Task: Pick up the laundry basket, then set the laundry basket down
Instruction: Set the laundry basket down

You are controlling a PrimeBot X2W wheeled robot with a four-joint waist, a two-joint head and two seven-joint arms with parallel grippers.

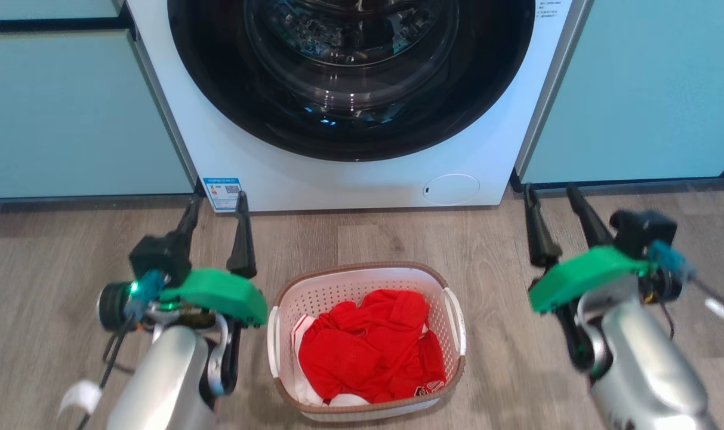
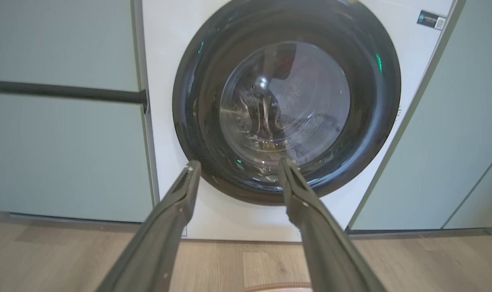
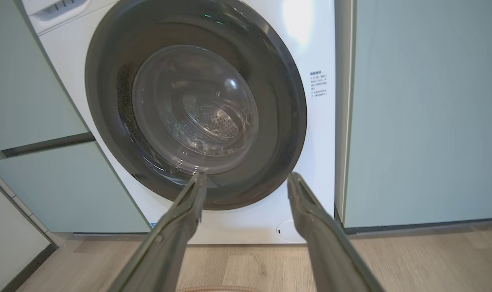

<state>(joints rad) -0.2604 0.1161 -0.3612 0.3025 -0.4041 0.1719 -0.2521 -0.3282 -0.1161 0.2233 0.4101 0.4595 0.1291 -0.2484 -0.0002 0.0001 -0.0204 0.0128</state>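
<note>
The laundry basket (image 1: 451,334), white with perforated walls, a brown rim and white side handles, stands on the wood floor in the head view's lower middle. Red clothes (image 1: 370,352) fill it. My left gripper (image 1: 217,200) hangs open to the basket's left, fingers pointing at the washer, nothing between them. On the basket's right my right gripper (image 1: 551,192) is open too and holds nothing. Both wrist views look along spread fingers, left gripper (image 2: 238,163) and right gripper (image 3: 248,175). A sliver of the basket's brown rim (image 2: 278,287) peeks at the left wrist view's bottom edge.
A white washing machine (image 1: 362,173) with a shut round dark door (image 1: 350,77) stands just behind the basket. Pale green cabinet fronts (image 1: 69,113) flank it on both sides. Wood floor (image 1: 69,257) lies open to the basket's left and right.
</note>
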